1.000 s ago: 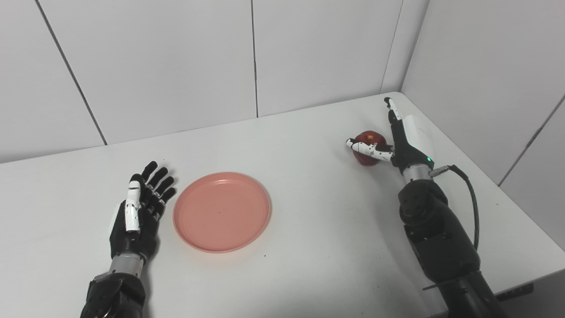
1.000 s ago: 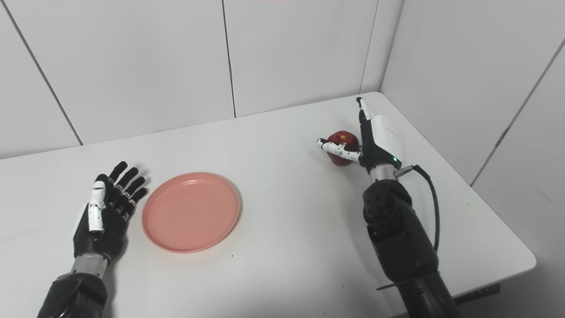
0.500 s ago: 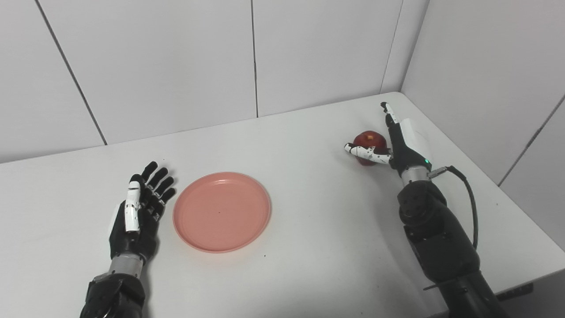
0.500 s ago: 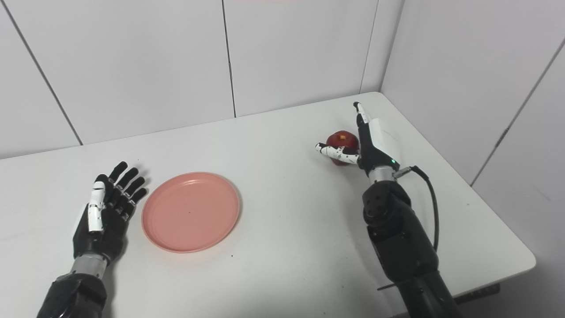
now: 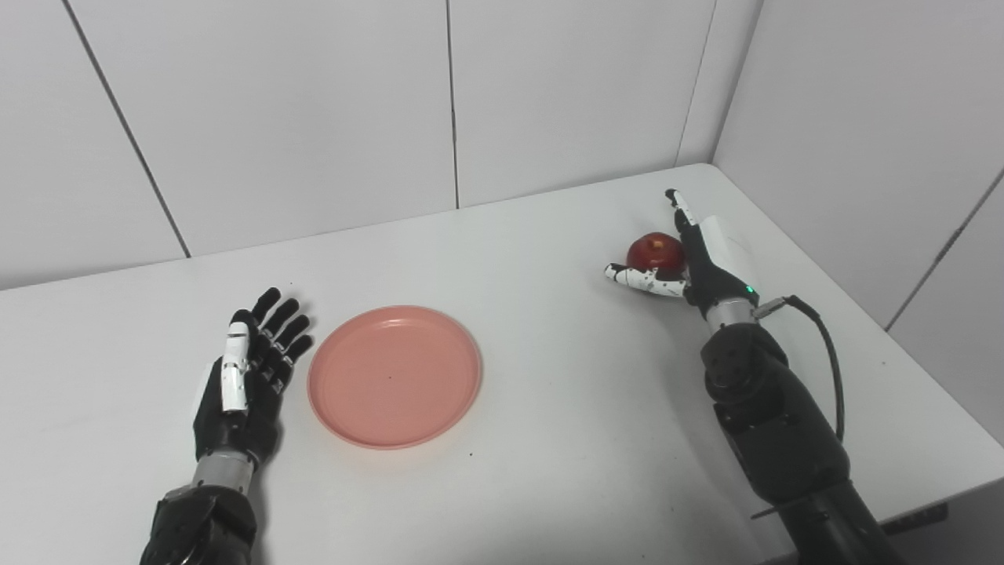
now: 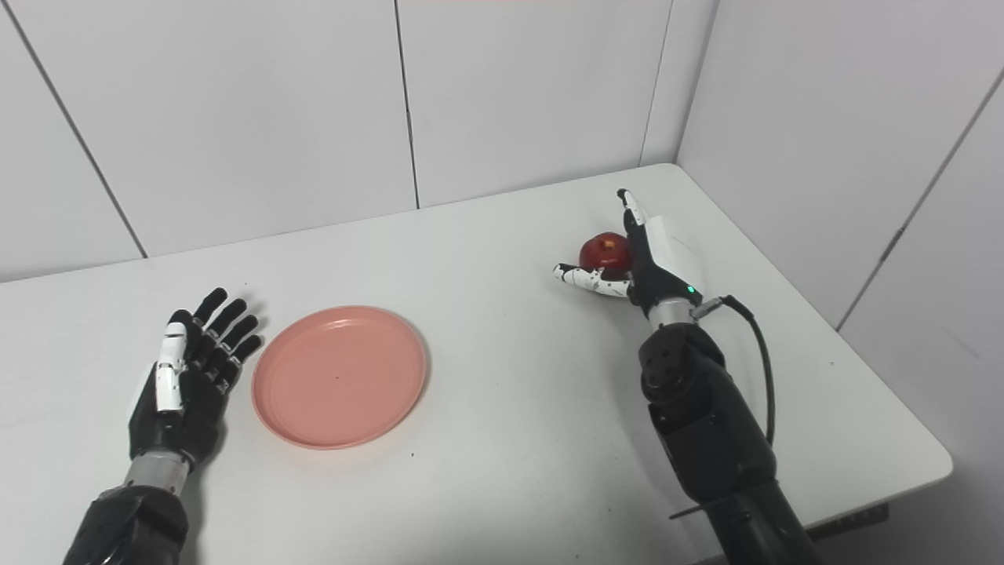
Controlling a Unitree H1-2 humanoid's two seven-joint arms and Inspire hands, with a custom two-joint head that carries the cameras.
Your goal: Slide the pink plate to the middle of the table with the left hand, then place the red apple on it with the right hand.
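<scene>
The pink plate lies flat on the white table, left of the middle. My left hand rests open on the table just left of the plate, palm turned sideways toward it, apart from its rim. The red apple sits at the far right of the table. My right hand is open beside it: the fingers stand straight along the apple's right side and the thumb reaches across in front of its base. The apple's lower part is hidden behind the thumb. The apple also shows in the right eye view.
White wall panels close off the back and the right side, meeting in a corner just behind the apple. The table's right edge runs close to my right arm. A black cable loops off the right wrist.
My right hand has drawn slightly left and nearer to me; the thumb now sits lower across the apple's base, so more of the apple shows. Left hand and plate have not moved.
</scene>
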